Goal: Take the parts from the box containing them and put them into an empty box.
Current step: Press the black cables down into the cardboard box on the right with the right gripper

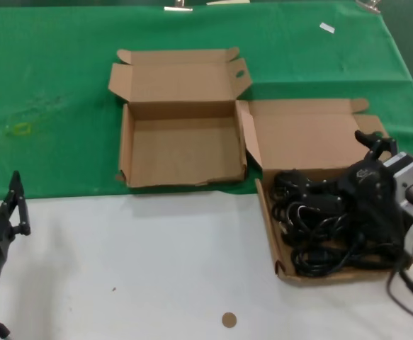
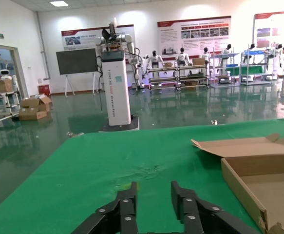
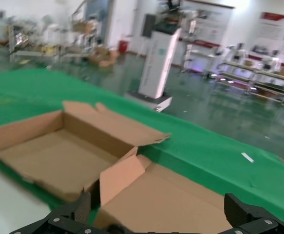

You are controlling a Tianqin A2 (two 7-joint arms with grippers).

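Observation:
The parts, black coiled power cords [image 1: 318, 237], lie piled in the box containing them [image 1: 280, 265] at the right; its lid [image 1: 305, 138] lies open behind. My right gripper [image 1: 326, 166] hangs over this box just above the cords, fingers spread wide and empty. In the right wrist view the gripper [image 3: 156, 214] frames the lid [image 3: 180, 200]. The empty box [image 1: 181, 152] stands open in the middle, to the left of the full one; it also shows in the right wrist view [image 3: 49, 151] and the left wrist view [image 2: 266, 170]. My left gripper [image 1: 1, 190] is closing at the near left, and it also shows in its own wrist view [image 2: 154, 200].
The empty box stands on a green cloth [image 1: 50, 85] covering the far half of the table. The near half is a white surface [image 1: 135, 262] with a small brown disc [image 1: 229, 319]. A white tag [image 1: 326, 27] lies at the far right.

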